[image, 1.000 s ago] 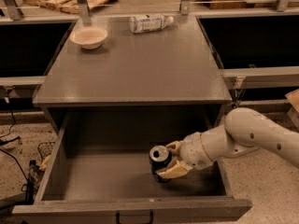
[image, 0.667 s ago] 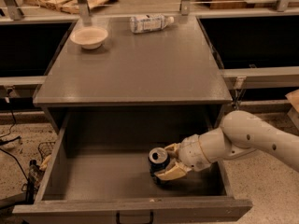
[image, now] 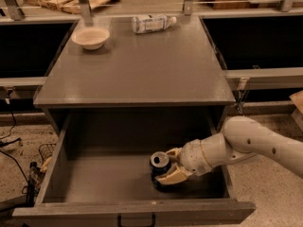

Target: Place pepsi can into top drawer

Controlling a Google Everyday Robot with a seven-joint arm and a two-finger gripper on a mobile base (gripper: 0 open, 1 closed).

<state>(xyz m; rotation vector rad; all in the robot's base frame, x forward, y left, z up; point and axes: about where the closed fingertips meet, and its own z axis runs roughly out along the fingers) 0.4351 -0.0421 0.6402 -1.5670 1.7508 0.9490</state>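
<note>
Locate the top drawer [image: 53, 171] below the grey cabinet top [image: 137, 70]; it is pulled fully out towards you, with its front panel and small dark handle [image: 136, 220] at the lower edge of the view. Observe the pepsi can [image: 159, 163] inside the drawer, right of centre and near the front panel, standing roughly upright with its silver top facing up. The white arm [image: 251, 143] enters from the right, over the drawer's right wall, and places the gripper [image: 164, 166] down inside the drawer at the can. Note the two tan fingers [image: 172, 176]: one lies along the far side of the can and one along the near side, so the jaws are clasped around the pepsi can. The can's base is in shadow, and it probably rests on the drawer floor, though you cannot confirm contact from this view. On the cabinet top, well apart from the can, note a pale bowl [image: 91, 36] at the rear left and a clear plastic bottle [image: 152, 22] lying on its side at the rear centre.
</note>
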